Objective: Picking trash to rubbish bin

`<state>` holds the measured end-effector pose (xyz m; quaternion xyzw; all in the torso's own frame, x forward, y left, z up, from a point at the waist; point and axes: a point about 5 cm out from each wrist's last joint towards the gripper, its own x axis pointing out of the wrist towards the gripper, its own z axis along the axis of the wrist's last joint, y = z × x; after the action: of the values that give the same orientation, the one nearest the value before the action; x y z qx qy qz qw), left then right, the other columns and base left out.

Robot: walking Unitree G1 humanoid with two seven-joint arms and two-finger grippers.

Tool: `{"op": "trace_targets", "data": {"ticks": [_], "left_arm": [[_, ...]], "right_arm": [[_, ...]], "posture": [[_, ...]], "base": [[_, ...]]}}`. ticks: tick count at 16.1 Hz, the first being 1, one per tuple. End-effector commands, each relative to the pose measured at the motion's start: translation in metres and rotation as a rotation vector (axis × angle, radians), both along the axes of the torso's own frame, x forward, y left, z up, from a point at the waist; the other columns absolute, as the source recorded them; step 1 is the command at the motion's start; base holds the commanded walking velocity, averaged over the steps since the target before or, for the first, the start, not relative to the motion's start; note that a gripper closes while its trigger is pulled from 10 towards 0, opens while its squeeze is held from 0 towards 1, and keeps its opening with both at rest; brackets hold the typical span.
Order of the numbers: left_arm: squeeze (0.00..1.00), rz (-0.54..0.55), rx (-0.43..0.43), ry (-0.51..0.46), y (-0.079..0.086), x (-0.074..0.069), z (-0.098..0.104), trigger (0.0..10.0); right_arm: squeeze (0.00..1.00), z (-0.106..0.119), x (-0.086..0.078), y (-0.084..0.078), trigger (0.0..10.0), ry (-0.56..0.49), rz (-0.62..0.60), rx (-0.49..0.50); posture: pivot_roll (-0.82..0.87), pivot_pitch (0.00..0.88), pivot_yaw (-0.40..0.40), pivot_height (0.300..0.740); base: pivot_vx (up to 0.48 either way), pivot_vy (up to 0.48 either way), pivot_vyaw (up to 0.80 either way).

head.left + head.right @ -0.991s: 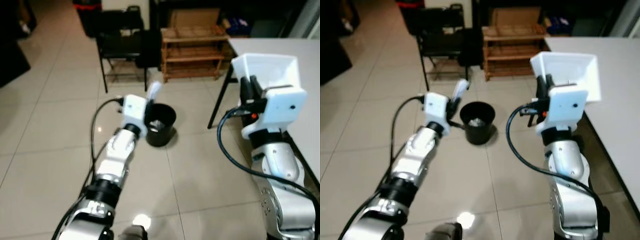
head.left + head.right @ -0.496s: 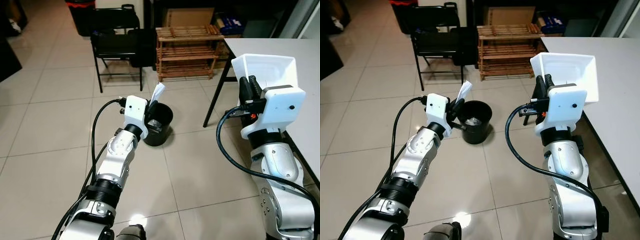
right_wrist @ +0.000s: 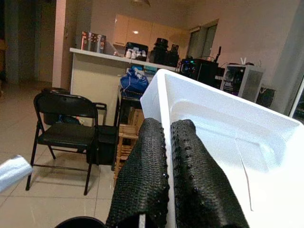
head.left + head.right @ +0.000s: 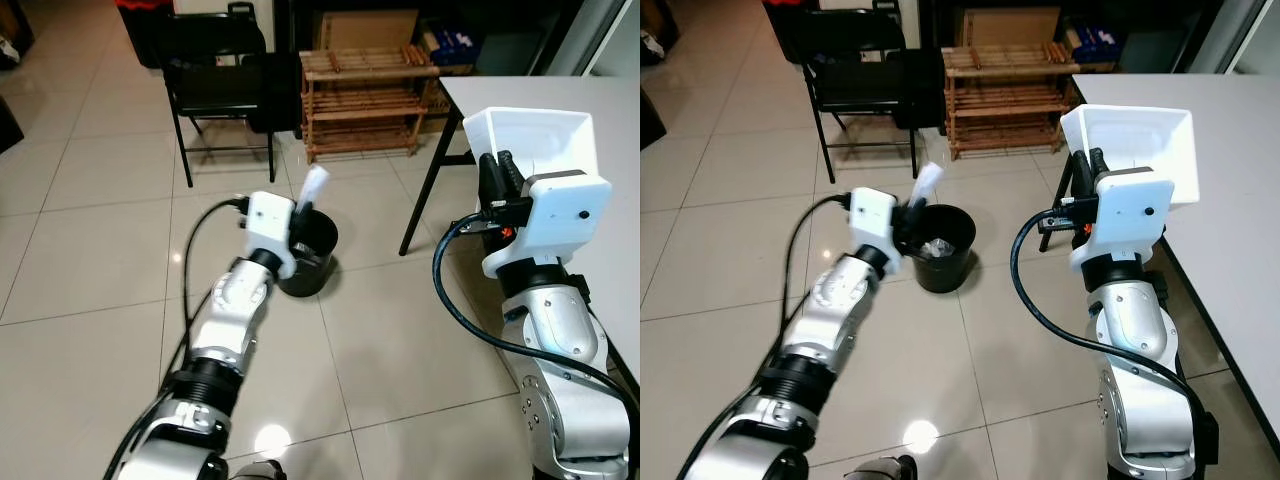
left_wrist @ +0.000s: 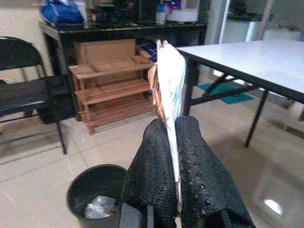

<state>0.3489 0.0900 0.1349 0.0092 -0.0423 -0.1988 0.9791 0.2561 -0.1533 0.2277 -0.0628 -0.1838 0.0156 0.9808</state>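
My left gripper (image 4: 299,213) is shut on a flat white piece of trash (image 4: 314,185), held pointing forward, still short of a round black rubbish bin (image 4: 305,277) on the tiled floor. In the left wrist view the white trash (image 5: 171,80) stands pinched between the fingers (image 5: 194,166), with the bin (image 5: 78,187) below and some crumpled clear waste inside it. My right gripper (image 4: 497,172) is raised at the right, shut on the rim of a white foam tray (image 4: 530,135). The tray (image 3: 223,123) is open and its inside looks bare.
A black folding chair (image 4: 215,75) and a low wooden rack (image 4: 360,95) stand behind the bin. A grey table (image 4: 610,95) with black legs (image 4: 420,205) runs along the right side. Tiled floor lies open to the left and in front.
The whole view has shifted as I move, and the bin sits slightly closer to the left gripper. Both grippers keep their hold in the same pose.
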Motion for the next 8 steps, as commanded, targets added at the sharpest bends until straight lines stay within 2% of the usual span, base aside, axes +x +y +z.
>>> {"op": "trace_targets", "data": {"ticks": [1,8], "left_arm": [[0.00,-0.002,0.007,0.001,0.0010,0.0021,0.0019,10.0],[0.00,-0.015,-0.001,0.006,-0.0019,0.0018,0.0013,10.0]], "right_arm": [[0.00,-0.0015,0.0000,-0.0003,10.0,0.006,-0.002,-0.010],[0.00,-0.0023,0.0008,0.0004,10.0,0.009,0.007,-0.020]], "posture": [[0.10,0.093,-0.005,0.740],[0.10,0.091,-0.007,0.740]], "base": [[0.345,0.000,0.00],[0.362,0.000,0.00]]}}
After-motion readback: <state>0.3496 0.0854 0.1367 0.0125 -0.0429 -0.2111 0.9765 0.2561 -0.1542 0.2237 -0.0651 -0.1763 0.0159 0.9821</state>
